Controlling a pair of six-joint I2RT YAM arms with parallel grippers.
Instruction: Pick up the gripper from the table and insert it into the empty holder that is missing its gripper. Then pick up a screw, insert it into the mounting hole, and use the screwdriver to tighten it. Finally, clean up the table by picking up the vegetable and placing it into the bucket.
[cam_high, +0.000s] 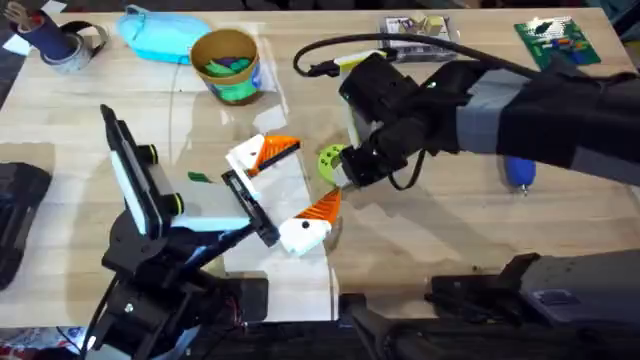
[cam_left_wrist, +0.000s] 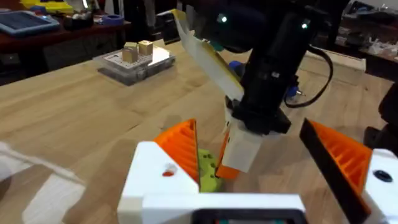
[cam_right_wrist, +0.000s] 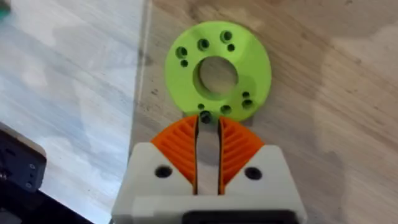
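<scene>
A lime-green disc (cam_right_wrist: 249, 62) with a round centre opening and several small mounting holes lies flat on the table (cam_high: 420, 230). My right gripper (cam_right_wrist: 208, 124) stands over the disc's rim, its orange pads nearly together on a small dark screw (cam_right_wrist: 205, 116) at their tips. In the overhead view the right gripper (cam_high: 340, 178) points down beside the green disc (cam_high: 330, 160). My left gripper (cam_high: 305, 178) is wide open on either side of that spot, nothing between its fingers (cam_left_wrist: 183, 146) but the right gripper (cam_left_wrist: 233, 155). The blue screwdriver (cam_high: 520, 172) lies at the right. The bucket (cam_high: 228, 65) stands at the back, green pieces inside.
A light-blue scoop (cam_high: 160, 35) lies beside the bucket, tape rolls (cam_high: 60, 45) at the far left. A clear box (cam_high: 420, 30) and a green circuit board (cam_high: 555, 40) sit at the back right. A small green piece (cam_high: 198, 177) lies on a clear sheet (cam_high: 300, 190).
</scene>
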